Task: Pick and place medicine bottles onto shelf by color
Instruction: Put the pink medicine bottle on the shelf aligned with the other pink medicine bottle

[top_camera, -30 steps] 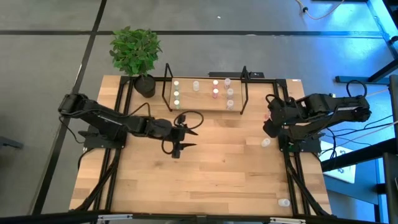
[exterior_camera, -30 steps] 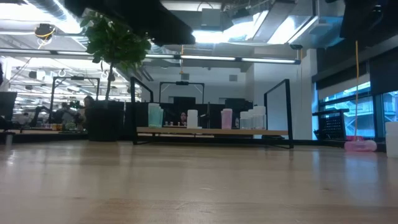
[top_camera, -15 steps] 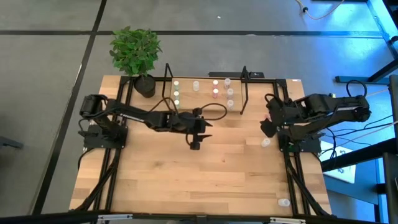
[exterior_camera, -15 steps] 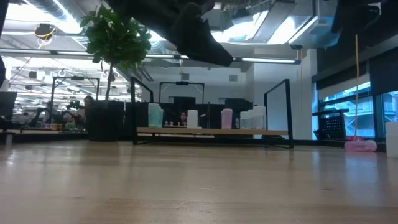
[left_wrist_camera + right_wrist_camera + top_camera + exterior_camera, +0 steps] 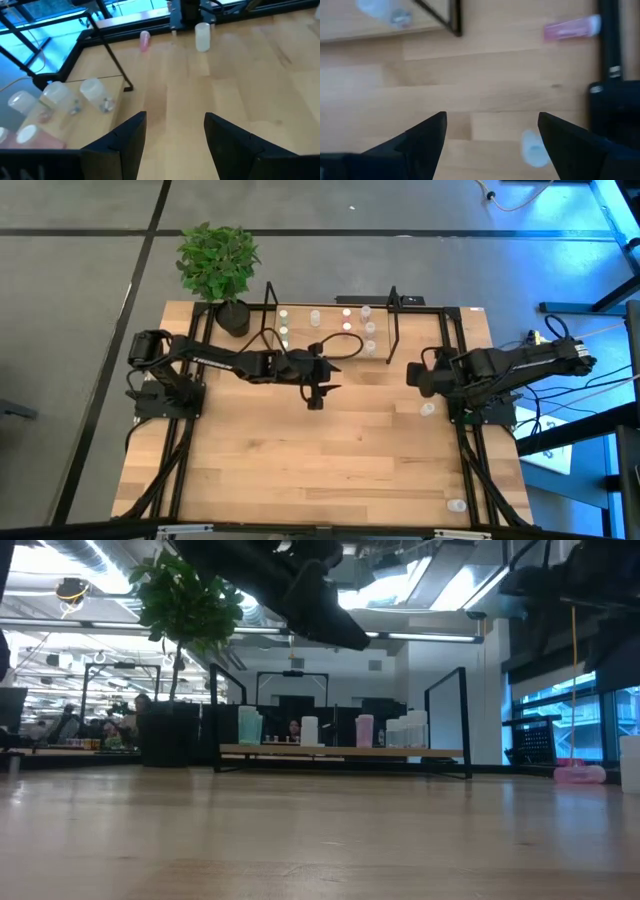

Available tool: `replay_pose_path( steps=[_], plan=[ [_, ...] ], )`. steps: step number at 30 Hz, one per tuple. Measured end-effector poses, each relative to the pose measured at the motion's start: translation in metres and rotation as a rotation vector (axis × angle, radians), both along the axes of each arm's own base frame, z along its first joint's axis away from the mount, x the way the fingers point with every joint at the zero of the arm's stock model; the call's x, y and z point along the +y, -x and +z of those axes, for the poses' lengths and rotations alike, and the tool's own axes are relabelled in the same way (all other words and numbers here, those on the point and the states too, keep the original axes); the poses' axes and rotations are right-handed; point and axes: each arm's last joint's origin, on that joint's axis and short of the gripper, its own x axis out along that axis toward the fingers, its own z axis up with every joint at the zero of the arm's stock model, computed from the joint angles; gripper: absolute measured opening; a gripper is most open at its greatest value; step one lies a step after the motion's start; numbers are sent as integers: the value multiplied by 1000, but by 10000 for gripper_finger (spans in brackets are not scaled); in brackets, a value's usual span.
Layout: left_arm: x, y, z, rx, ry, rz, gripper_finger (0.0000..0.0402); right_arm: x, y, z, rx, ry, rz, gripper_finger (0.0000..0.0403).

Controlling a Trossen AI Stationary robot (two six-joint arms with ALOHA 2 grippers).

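Since half a second ago the right arm has lowered and turned its gripper: the right gripper (image 5: 415, 375) now sits past the shelf's right end, above the table near its right edge. The left arm has barely shifted in that half second, but reaches farther toward the table's middle than a second ago, when it was drawn back over the left half.

The left gripper (image 5: 316, 395) hovers above the large light wooden tabletop (image 5: 320, 470) just in front of the shelf, fingers partly apart, nothing between them in the left wrist view (image 5: 175, 132). The right gripper's fingers are spread wide and empty in the right wrist view (image 5: 492, 135).

The light wooden shelf board in a thin black wire frame (image 5: 330, 345) stands at the table's back edge, beside a green potted plant in a dark pot (image 5: 218, 265). On it stand small translucent medicine bottles: yellow-green ones (image 5: 283, 330) at the left, a white one (image 5: 315, 318) next, pink ones (image 5: 347, 328), then clear ones (image 5: 369, 330) at the right end. In the low view they stand upright in a row (image 5: 305, 730).

Loose bottles off the shelf: a pale upright bottle (image 5: 427, 409) just in front of the right gripper, also seen in the right wrist view (image 5: 535, 147); a pink bottle lying on its side (image 5: 570, 28) near the right arm's base; a pale bottle (image 5: 456, 505) at the front right corner.
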Motion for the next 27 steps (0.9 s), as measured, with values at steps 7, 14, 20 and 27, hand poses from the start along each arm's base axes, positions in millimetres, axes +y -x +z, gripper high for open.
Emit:
replay_pose_path(
  steps=[7,14,20,27],
  plan=[
    [11,1,0,1,-1,31,194,1,-12,2,-133,14,2,316],
    [12,1,0,1,0,33,194,-3,-12,4,-225,116,-183,316],
    [12,-1,2,-29,-2,32,194,-3,-19,0,-246,175,-254,316],
    [12,-1,2,-28,-3,34,194,-2,-24,-3,-234,182,-255,316]
  ],
)
